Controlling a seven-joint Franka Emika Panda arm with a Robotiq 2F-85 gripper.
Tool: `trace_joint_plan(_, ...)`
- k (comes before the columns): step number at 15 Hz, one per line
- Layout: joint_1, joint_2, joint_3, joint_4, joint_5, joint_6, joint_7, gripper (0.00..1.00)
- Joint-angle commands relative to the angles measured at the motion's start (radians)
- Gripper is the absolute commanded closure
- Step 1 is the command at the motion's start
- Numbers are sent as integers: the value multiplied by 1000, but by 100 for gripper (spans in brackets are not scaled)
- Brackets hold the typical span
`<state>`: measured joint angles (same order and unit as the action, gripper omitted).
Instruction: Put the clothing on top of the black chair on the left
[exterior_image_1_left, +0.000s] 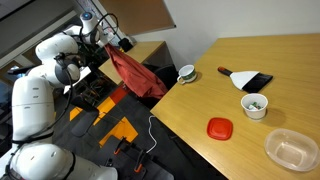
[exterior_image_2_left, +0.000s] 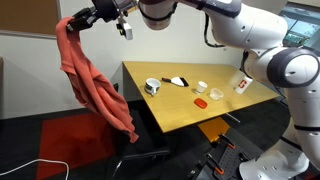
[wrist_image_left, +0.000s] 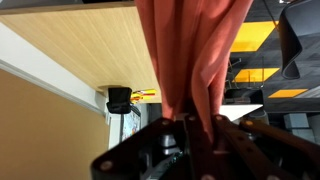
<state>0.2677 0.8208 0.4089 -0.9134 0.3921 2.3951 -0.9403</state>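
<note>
The gripper (exterior_image_2_left: 97, 17) is pressed together on the top edge of the red cloth (exterior_image_2_left: 92, 80) and holds it high in the air beside the table (exterior_image_2_left: 190, 112). In the wrist view the dark metal fingers (wrist_image_left: 172, 135) pinch a gathered bunch of the fabric (wrist_image_left: 195, 55), which falls away from them in long, soft vertical folds. In both exterior views the cloth hangs as a limp, crumpled strip, narrow at the top, wider in the middle and narrowing to a twisted tail. Its lower end reaches down to the black chair (exterior_image_2_left: 150, 152), which stands at the table's edge on a dark star-shaped base. The pictures do not show whether the tail rests on the chair or only hangs in front of it. In an exterior view the chair (exterior_image_1_left: 163, 76) shows as a dark padded shape just behind the cloth (exterior_image_1_left: 128, 68), with the gripper (exterior_image_1_left: 107, 38) above it at the end of the smooth white arm. The table is a flat slab of pale wood with straight edges. On it stand a round mug (exterior_image_1_left: 186, 73), a white and black flat scoop with a handle (exterior_image_1_left: 250, 79), a small white bowl (exterior_image_1_left: 255, 105), a red rounded-square lid (exterior_image_1_left: 220, 128) and a clear plastic tub (exterior_image_1_left: 292, 150), all well apart from the cloth.
</note>
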Motion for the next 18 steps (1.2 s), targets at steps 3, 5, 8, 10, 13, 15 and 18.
trace_joint_plan(3, 41, 149, 7, 166, -12, -51, -17, 99)
trace_joint_plan(5, 50, 187, 0, 192, -17, -59, -10, 99)
trace_joint_plan(8, 59, 236, -11, 223, -32, -70, 1, 99)
trace_joint_plan(10, 60, 268, -18, 242, -44, -75, 9, 99)
trace_joint_plan(13, 63, 307, -32, 260, -58, -79, 27, 99)
trace_joint_plan(15, 68, 329, -48, 265, -69, -87, 40, 99)
trace_joint_plan(18, 89, 355, -95, 268, -110, -107, 70, 99)
